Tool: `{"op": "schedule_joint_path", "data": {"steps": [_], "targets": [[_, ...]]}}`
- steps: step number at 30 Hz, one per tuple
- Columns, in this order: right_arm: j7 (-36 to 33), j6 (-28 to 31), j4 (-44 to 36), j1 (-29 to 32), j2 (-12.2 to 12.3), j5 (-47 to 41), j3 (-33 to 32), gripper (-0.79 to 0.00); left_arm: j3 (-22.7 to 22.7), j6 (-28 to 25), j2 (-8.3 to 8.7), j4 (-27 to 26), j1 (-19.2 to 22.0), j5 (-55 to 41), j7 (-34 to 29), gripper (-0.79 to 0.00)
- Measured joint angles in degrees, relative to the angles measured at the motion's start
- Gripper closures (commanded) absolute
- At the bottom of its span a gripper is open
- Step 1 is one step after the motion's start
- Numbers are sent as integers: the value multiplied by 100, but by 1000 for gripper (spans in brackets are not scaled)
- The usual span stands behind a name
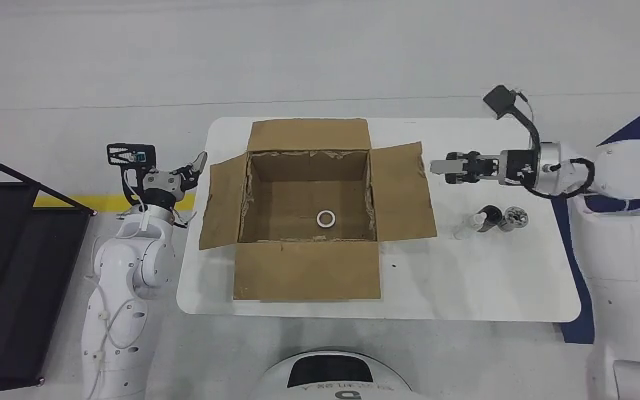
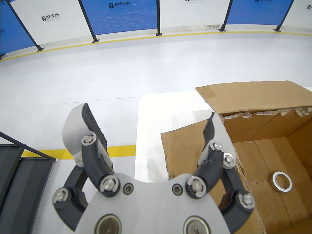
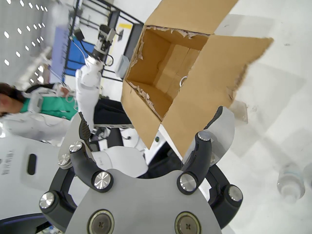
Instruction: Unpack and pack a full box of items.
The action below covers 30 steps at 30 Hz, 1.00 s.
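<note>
The open box [image 1: 308, 205] stands mid-frame on the counter [image 1: 480, 285], with 1 ring [image 1: 326, 218] inside and 2 bottles [image 1: 472, 226] at middle right. The left gripper [image 1: 198, 163] and the right gripper [image 1: 438, 167] flank the box, fingers wide and empty.

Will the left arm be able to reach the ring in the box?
Probably yes: the box is open, nothing covers the ring, and the left gripper hovers open just outside it.
</note>
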<state>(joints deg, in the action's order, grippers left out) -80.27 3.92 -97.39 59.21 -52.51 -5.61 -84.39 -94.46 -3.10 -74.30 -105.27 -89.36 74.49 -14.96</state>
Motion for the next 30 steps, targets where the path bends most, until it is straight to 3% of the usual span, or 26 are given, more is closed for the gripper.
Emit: {"op": "schedule_joint_path", "data": {"steps": [5, 10, 27, 30], "targets": [[149, 400, 529, -1254, -215, 30, 1318, -785, 0, 0, 0, 0, 0, 0, 0, -785], [479, 564, 716, -2031, -432, 206, 2431, -785, 0, 0, 0, 0, 0, 0, 0, -785], [462, 556, 713, -1952, -425, 199, 2292, -785, 0, 0, 0, 0, 0, 0, 0, -785], [384, 504, 668, -1917, -484, 283, 2593, -785, 0, 0, 0, 0, 0, 0, 0, -785]]}}
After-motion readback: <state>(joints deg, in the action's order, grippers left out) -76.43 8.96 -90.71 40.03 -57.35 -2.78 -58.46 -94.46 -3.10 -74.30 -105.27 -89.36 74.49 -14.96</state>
